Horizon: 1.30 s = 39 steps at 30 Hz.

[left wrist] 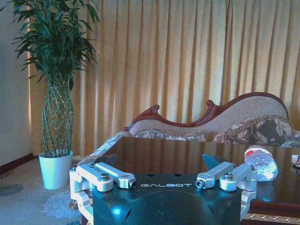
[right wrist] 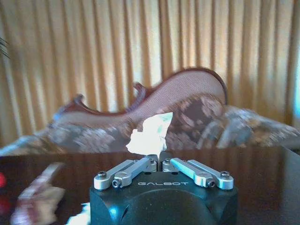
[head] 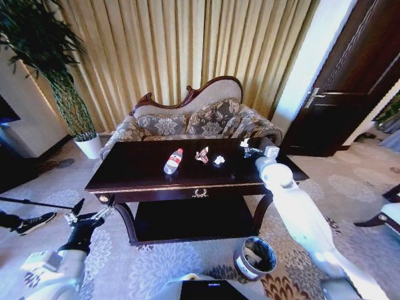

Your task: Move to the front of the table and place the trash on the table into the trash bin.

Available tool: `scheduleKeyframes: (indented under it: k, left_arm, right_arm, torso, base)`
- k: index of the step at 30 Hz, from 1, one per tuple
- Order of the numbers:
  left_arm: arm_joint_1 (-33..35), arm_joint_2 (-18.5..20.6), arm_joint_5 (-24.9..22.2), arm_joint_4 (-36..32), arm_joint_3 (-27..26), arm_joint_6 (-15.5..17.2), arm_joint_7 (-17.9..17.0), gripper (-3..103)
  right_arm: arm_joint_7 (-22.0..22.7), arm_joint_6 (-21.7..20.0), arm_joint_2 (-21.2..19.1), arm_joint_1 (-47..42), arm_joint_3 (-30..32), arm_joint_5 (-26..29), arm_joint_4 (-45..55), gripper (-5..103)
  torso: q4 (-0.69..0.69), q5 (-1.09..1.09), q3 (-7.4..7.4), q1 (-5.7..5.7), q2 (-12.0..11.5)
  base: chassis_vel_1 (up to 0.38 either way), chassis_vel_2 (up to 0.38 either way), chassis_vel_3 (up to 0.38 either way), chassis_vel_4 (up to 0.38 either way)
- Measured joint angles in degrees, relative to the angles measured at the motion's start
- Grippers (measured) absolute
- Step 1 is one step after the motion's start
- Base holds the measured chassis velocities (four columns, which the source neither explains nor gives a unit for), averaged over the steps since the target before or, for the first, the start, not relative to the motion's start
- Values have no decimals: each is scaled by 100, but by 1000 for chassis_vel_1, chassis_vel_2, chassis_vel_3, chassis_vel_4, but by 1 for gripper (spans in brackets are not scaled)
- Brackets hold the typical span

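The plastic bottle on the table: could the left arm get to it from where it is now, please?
Probably yes. The left gripper is open at the table's front-left corner, and bare tabletop lies between it and the bottle; the right gripper, shut on a white scrap, is well aside.

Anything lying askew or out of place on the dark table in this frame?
Yes. The clear plastic bottle with red cap lies on its side on the dark mahogany table, beside pinkish-brown wrapper scraps and a small white paper ball. The right gripper holds a crumpled white scrap above the tabletop.
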Motion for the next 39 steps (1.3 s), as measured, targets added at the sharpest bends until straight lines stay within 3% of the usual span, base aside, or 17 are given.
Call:
scheduleKeyframes:
  k: [4, 13, 18, 27, 39]
  left_arm:
    - [-79, 2, -66, 0, -23, 0, -5, 100]
    - [-141, 69, -241, 0, -53, 9, -16, 100]
    - [-172, 111, -281, 0, -45, 16, -16, 100]
    - [-192, 129, -324, 0, -44, 17, -14, 100]
    - [-222, 127, -325, 0, -38, 6, -12, 100]
  right_arm:
    - [-5, 238, 113, -987, 410, -40, 861, 1]
    - [-292, 958, 520, -2630, 1071, -639, 1477, 1]
    - [-366, 1159, 782, -3327, 1223, -866, 1834, 1]
    - [-368, 1212, 1140, -3741, 1153, -1086, 2385, 1]
    - [-402, 1180, 1206, -3712, 1147, -1117, 2326, 1]
  torso:
    - [1, 0, 0, 0, -1]
    - [1, 1, 0, 0, 0]
    - [0, 1, 0, 0, 0]
    - [2, 0, 1, 1, -1]
    - [1, 0, 0, -2, 0]
  base:
    - [0, 0, 0, 0]
    - [0, 0, 0, 0]
    - [0, 0, 0, 0]
    - [22, -20, -16, 18]
    - [184, -170, -169, 170]
